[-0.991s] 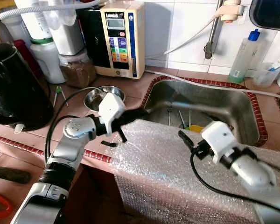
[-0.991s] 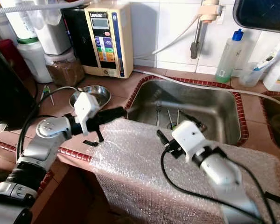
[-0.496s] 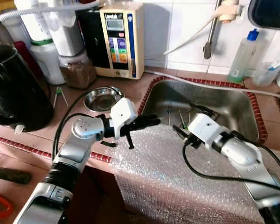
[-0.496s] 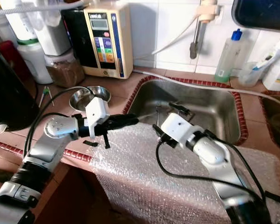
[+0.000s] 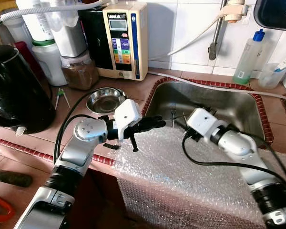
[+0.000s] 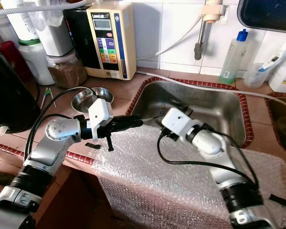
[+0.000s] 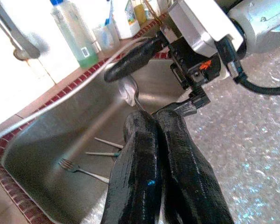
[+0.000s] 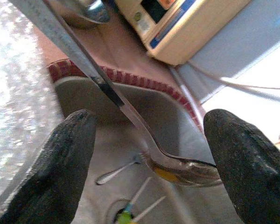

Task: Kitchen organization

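My left gripper (image 5: 158,123) reaches from the counter over the sink's near-left corner, shut on the handle of a metal spoon (image 6: 150,117). In the left wrist view the spoon's bowl (image 7: 129,91) sticks out beyond the closed fingertips (image 7: 140,125). My right gripper (image 6: 175,104) hangs over the sink (image 5: 238,107), open. In the right wrist view its two fingers (image 8: 70,140) stand wide apart on either side of the spoon (image 8: 177,169) without touching it. A fork (image 7: 79,170) and a few other utensils lie on the sink floor.
Bubble wrap (image 5: 181,176) covers the counter's front edge before the sink. A steel bowl (image 5: 105,99), a water ioniser (image 5: 124,38), jars and a black kettle (image 5: 14,86) stand on the left. A soap bottle (image 5: 248,57) and a tap hose (image 5: 190,42) are behind the sink.
My right gripper has swung left and forward from the bubble wrap over the sink, up to the spoon. The left gripper carried the spoon right to the sink corner and now holds still.
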You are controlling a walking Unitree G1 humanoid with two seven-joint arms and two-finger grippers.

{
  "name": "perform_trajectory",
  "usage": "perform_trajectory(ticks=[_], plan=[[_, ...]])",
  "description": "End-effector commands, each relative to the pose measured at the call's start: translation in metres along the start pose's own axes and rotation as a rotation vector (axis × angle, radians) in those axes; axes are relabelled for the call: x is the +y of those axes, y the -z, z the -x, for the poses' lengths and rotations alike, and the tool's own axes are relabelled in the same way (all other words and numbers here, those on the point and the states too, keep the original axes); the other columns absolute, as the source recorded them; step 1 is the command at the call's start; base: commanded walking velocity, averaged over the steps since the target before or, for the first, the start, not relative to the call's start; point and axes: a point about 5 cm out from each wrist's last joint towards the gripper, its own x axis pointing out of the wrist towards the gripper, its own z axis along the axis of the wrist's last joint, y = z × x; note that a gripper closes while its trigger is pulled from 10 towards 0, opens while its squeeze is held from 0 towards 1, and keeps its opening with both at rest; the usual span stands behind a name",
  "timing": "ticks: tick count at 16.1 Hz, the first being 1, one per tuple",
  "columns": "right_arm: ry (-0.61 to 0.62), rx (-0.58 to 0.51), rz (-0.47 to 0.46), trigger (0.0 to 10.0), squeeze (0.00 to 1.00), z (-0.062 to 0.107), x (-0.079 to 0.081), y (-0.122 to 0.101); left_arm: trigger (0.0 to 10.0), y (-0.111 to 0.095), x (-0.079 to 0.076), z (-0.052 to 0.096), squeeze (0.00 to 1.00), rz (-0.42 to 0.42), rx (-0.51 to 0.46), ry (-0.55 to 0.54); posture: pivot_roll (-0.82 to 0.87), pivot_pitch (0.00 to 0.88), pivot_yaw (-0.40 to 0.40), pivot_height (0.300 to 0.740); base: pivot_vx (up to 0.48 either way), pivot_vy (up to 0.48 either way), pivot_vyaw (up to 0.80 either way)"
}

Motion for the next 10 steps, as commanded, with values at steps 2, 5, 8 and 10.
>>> perform_trajectory(ticks=[2, 5, 8, 10], plan=[[-0.111, -0.061, -0.003, 0.0, 0.46, -0.010, 0.019, -0.011, 0.0, -0.008, -0.001, -0.003, 0.00, -0.033, -0.024, 0.017, 0.05, 0.000, 0.098, 0.740, 0.000, 0.000, 0.00], [-0.182, -0.110, -0.027, 0.0, 0.46, -0.017, 0.036, -0.022, 0.0, -0.009, -0.002, -0.004, 0.00, -0.032, -0.027, 0.018, 0.05, 0.000, 0.098, 0.740, 0.000, 0.000, 0.00], [-0.226, -0.155, -0.054, 0.0, 0.45, -0.021, 0.047, -0.034, 0.0, -0.008, -0.002, -0.003, 0.00, -0.031, -0.024, 0.014, 0.05, 0.000, 0.096, 0.740, 0.000, 0.000, 0.00], [-0.233, -0.158, -0.071, 0.0, 0.45, -0.019, 0.051, -0.034, 0.0, -0.008, -0.003, -0.002, 0.00, -0.031, -0.024, 0.009, 0.06, 0.000, 0.093, 0.740, 0.000, 0.000, 0.00]])
